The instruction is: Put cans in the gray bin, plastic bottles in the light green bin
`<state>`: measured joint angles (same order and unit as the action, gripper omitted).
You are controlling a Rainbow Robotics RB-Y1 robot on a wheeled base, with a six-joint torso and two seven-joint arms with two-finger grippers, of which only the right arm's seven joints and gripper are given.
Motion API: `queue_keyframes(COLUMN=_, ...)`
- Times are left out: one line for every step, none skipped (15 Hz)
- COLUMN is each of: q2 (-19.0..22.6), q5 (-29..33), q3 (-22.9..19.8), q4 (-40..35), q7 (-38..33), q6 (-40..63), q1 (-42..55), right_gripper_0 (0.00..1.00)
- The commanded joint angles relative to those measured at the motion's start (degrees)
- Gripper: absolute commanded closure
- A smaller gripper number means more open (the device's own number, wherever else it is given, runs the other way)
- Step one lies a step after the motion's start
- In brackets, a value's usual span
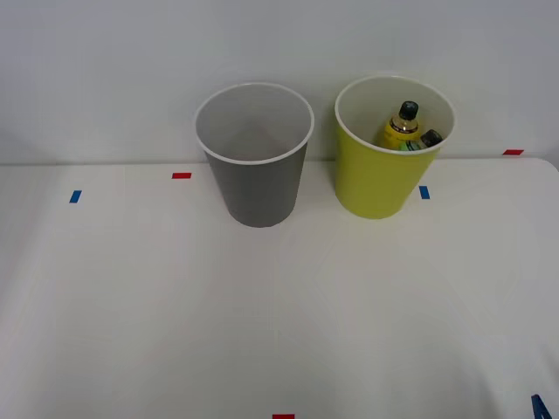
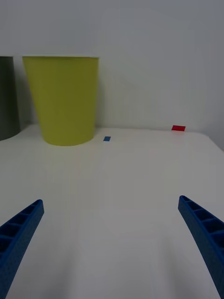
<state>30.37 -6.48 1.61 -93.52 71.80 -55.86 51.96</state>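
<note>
Front view: both bottles (image 1: 406,129) sit in the green bin (image 1: 377,188), far left of the open, empty jaws.

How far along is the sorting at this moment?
The bottle part looks done: the yellow bottle and the green bottle both sit inside the light green bin. Nothing is in hand: the right pincer is open over bare table. The gray bin shows only its pale interior, and no cans lie on the table, so nothing visible remains to sort.
</note>
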Motion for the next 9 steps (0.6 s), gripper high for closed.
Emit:
queue_keyframes(q2=-1.45, q5=2.7, q3=-1.35, q4=0.0, q7=-3.16, q6=0.05, q1=0.6, right_gripper_0=0.0)
queue_keyframes(q2=-1.54, q5=2.7, q3=-1.35, q4=-0.09, q7=-3.07, q6=0.05, q1=0.6, right_gripper_0=0.0)
queue_keyframes(q2=-1.45, q5=2.7, q3=-1.52, q4=-0.09, q7=-3.16, q6=0.05, q1=0.6, right_gripper_0=0.0)
queue_keyframes(q2=-1.45, q5=2.7, q3=-1.7, q4=0.0, q7=-3.16, q6=0.05, q1=0.51, right_gripper_0=0.0)
queue_keyframes(q2=-1.45, q5=2.61, q3=-1.79, q4=0.0, q7=-3.25, q6=0.05, q1=0.51, right_gripper_0=0.0)
queue_keyframes(q2=-1.36, q5=2.61, q3=-1.79, q4=-0.09, q7=-3.33, q6=0.05, q1=0.51, right_gripper_0=0.0)
queue_keyframes(q2=-1.45, q5=2.61, q3=-1.79, q4=0.0, q7=-3.6, q6=0.05, q1=0.51, right_gripper_0=0.0)
queue_keyframes(q2=-1.45, q5=2.61, q3=-1.79, q4=0.0, q7=-3.86, q6=0.05, q1=0.51, right_gripper_0=0.0)
queue_keyframes(q2=-1.36, q5=2.61, q3=-1.88, q4=0.0, q7=-4.21, q6=0.05, q1=0.51, right_gripper_0=0.0)
